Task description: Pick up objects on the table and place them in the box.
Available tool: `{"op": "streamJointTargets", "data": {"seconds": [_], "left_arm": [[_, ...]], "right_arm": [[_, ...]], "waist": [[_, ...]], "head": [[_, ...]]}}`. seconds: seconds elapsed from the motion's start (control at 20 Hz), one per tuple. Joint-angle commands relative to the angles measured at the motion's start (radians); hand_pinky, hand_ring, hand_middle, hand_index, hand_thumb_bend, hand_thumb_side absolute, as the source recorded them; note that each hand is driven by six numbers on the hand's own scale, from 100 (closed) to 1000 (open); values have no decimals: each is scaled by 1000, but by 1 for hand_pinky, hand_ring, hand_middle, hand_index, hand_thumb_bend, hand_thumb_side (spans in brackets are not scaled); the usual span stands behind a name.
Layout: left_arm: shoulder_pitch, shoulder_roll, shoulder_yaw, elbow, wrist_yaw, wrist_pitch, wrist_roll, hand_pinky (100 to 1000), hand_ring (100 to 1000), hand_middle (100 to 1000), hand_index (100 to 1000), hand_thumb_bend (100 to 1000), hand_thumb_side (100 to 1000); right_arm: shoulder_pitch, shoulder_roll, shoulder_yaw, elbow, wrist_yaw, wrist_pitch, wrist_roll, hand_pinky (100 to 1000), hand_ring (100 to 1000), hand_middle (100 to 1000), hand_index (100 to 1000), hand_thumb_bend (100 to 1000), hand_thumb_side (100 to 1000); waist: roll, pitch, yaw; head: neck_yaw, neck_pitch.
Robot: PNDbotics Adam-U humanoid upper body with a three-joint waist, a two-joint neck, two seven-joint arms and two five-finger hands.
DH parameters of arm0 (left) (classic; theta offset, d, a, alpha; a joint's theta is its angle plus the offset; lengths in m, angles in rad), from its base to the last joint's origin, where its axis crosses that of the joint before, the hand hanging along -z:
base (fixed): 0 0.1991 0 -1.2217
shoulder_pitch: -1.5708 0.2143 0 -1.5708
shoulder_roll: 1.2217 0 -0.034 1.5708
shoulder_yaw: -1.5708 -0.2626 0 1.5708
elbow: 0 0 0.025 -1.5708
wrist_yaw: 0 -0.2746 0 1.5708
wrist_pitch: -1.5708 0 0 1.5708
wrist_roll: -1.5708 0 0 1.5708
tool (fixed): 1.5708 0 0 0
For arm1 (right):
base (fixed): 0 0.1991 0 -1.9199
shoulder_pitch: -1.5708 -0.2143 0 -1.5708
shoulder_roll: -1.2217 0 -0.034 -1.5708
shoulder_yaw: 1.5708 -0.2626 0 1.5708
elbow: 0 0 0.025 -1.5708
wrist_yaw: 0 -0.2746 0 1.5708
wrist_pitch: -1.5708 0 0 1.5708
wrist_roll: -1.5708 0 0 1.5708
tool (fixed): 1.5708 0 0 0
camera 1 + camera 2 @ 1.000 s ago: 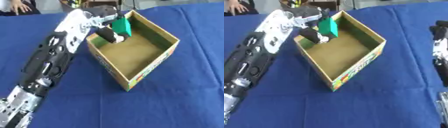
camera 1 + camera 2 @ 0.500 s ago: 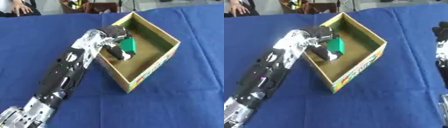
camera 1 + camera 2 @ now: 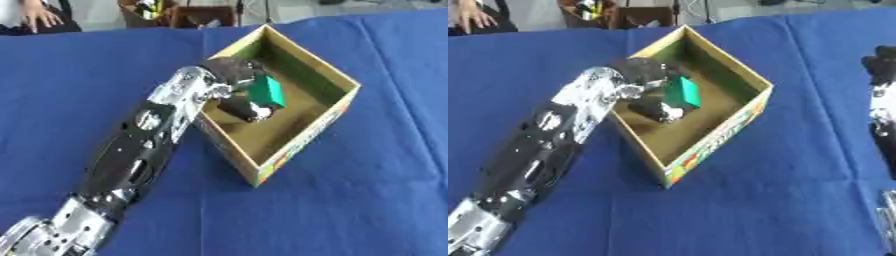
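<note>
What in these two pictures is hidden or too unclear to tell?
- Left hand, both views: reaching into the box; blur hides whether its fingers clasp the green block.
- Box floor under hand and block: covered by them.
- Right hand, right eye view: cut by the right edge, fingers unreadable; absent from the left eye view.
- Objects beyond the blue table, top edge: blurred.

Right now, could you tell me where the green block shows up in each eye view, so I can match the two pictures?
Left eye view: the green block sits right of centre in the upper half, inside the box, held by the left hand.
Right eye view: the green block sits near the centre of the upper half, again inside the box.
Shared landmark: the box's colourful printed near wall, below and right of the block in both views.
</note>
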Motion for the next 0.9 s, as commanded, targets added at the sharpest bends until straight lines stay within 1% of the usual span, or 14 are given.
{"op": "streamJointTargets", "data": {"seconds": [0.05,0.3,0.4,0.5,0.6,0.65,0.7,0.75,0.9], "left_arm": [[-20,9,20,-39,-27,23,41,768,933,1000,1000,552,1000],[-14,21,18,-66,-18,26,91,756,923,987,1000,554,1000],[-9,31,20,-95,3,22,101,742,911,971,1000,514,1000],[-6,47,30,-138,31,19,118,702,879,930,1000,405,1000],[-5,63,55,-184,59,17,145,653,838,881,1000,287,1000],[-5,69,72,-207,74,19,159,636,808,827,972,180,1000],[-5,75,92,-230,88,18,173,626,786,799,948,133,1000],[-1,81,112,-254,103,14,188,603,756,769,924,100,1000],[28,90,164,-331,150,15,234,565,719,744,887,100,1000]], "right_arm": [[-8,-7,0,-19,-10,0,6,789,733,584,725,100,598],[-5,-8,0,-19,-10,4,8,790,733,585,725,100,597],[-3,-9,-1,-19,-10,4,8,790,733,585,725,100,598],[1,-10,-3,-19,-9,5,5,790,733,585,725,100,597],[4,-13,-5,-19,-8,4,2,790,734,586,725,100,596],[5,-14,-6,-19,-8,3,-1,790,734,586,725,100,595],[6,-16,-8,-19,-9,2,-3,790,734,587,725,100,595],[6,-18,-9,-19,-10,0,-6,790,733,587,725,100,594],[7,-21,-13,-19,-11,-4,-14,790,734,587,726,100,594]], "waist": [[-8,-25,2],[-10,-33,6],[-10,-35,8],[-11,-38,12],[-12,-43,19],[-13,-46,22],[-13,-48,26],[-15,-48,28],[-20,-50,37]], "head": [[3,-11],[-2,-11],[-4,-11],[-10,-7],[-18,0],[-22,4],[-26,7],[-29,9],[-40,15]]}}
